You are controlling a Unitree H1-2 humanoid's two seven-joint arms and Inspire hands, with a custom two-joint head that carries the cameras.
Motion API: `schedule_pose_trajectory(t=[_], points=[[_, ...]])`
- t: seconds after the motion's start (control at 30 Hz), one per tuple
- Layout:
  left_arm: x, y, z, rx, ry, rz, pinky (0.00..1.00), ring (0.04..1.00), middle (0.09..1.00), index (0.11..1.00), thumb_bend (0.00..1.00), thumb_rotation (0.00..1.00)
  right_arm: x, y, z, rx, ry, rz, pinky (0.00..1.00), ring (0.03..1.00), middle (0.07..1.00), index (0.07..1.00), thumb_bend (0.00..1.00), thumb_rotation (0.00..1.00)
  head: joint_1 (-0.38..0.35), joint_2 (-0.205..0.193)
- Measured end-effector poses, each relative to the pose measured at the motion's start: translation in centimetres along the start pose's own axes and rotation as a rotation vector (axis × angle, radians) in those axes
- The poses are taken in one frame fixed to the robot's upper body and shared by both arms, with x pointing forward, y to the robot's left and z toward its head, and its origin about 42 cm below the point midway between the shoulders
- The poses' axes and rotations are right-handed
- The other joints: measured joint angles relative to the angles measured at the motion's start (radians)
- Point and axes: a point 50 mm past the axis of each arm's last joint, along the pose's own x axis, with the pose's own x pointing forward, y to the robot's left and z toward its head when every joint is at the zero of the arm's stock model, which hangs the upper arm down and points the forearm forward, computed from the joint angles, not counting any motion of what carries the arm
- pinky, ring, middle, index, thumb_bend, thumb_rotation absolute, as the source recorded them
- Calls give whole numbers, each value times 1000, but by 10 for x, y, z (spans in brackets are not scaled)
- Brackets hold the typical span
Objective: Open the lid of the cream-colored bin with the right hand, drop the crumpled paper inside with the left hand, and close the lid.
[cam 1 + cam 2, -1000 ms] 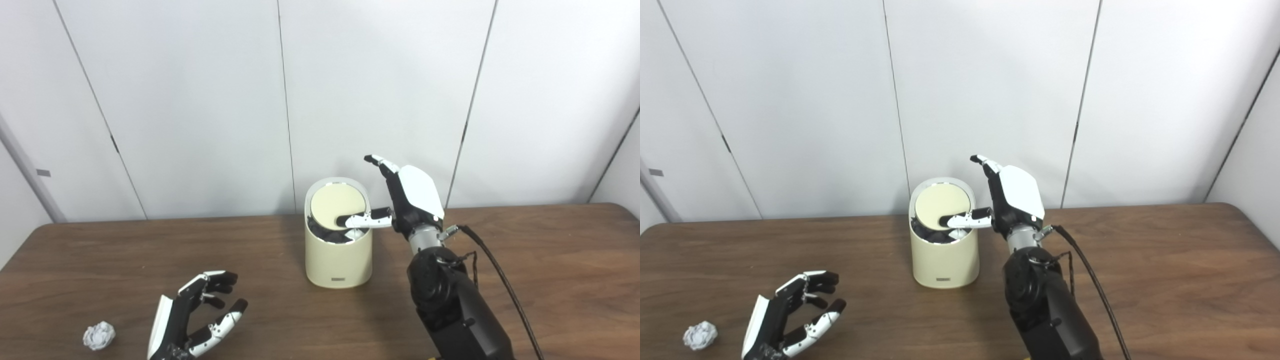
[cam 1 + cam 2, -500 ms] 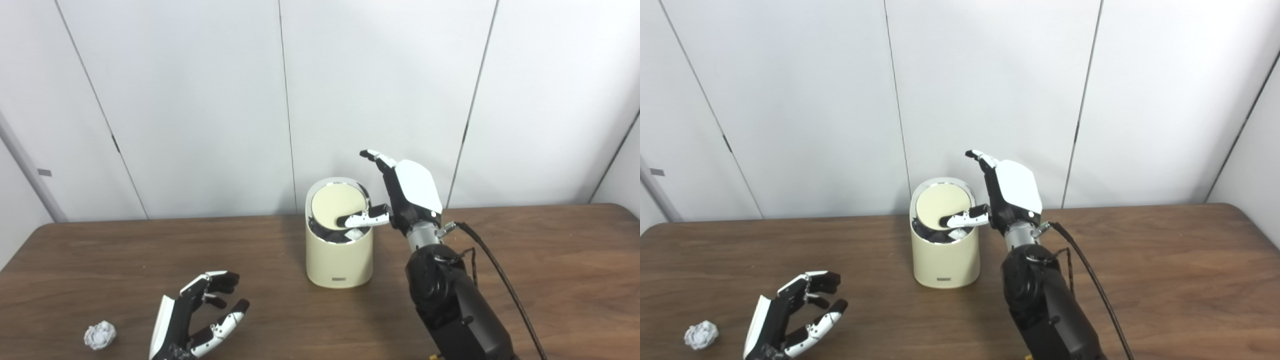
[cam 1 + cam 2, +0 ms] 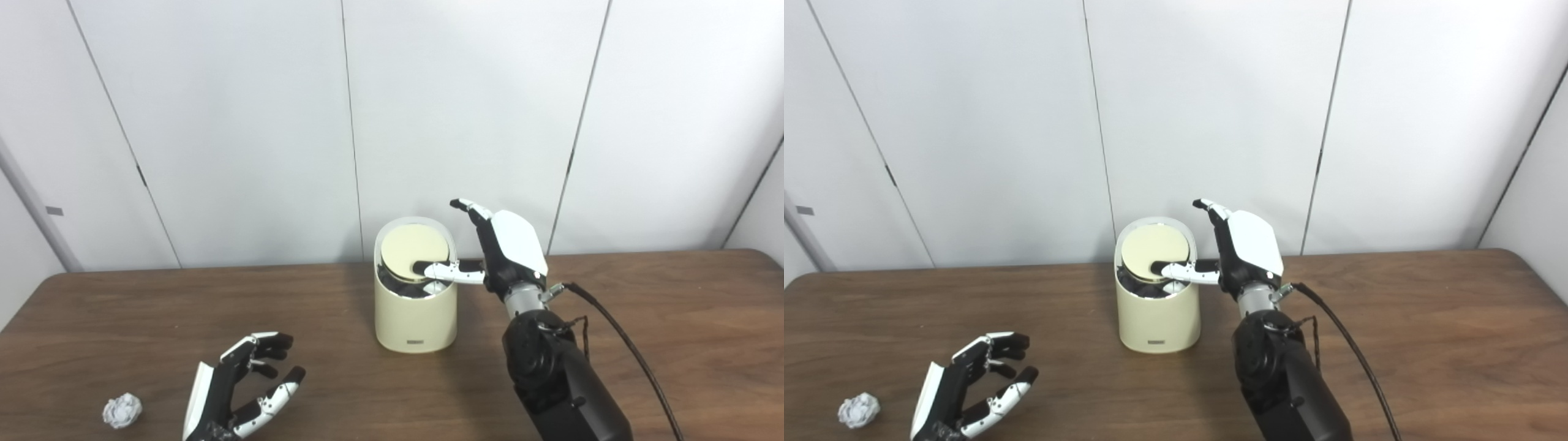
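Note:
The cream-colored bin [image 3: 416, 312] stands mid-table near the wall. Its round lid [image 3: 414, 250] is lifted just a little at the front, where a shiny dark rim mirrors my white thumb. My right hand [image 3: 497, 257] is beside the bin's right rim, fingers upright and spread, open, with its thumb [image 3: 442, 271] lying across the front edge of the lid. A crumpled paper ball [image 3: 121, 410] lies on the table at the front left. My left hand [image 3: 242, 390] rests just right of the ball, open with curled fingers, holding nothing.
The brown wooden table [image 3: 674, 343] runs to white wall panels behind the bin. A black cable [image 3: 618, 331] trails from my right wrist across the table's right side.
My right hand rose a little, then dropped lower and shifted slightly right, the lid's front edge coming up a little at its thumb. The left hand and paper ball have not moved.

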Motion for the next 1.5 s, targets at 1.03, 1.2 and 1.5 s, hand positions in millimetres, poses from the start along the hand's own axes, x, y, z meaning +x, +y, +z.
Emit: schedule_pose_trajectory(t=[1.03, 1.2, 1.5], points=[[0, 0, 0, -3, 0, -1, 530, 648, 669, 651, 581, 258, -17, -10, -2, 134, -28, -8, 664, 811, 853, 855, 927, 814, -6, -3], [0, 1, -1, -4, 1, -1, 528, 649, 671, 654, 594, 267, -27, -22, -1, 168, -72, -41, 653, 796, 852, 844, 952, 861, -8, -5], [1, 2, -2, -23, 4, 2, 530, 652, 675, 660, 597, 261, -48, -40, 4, 227, -141, -83, 716, 831, 859, 864, 974, 888, -9, -6]])
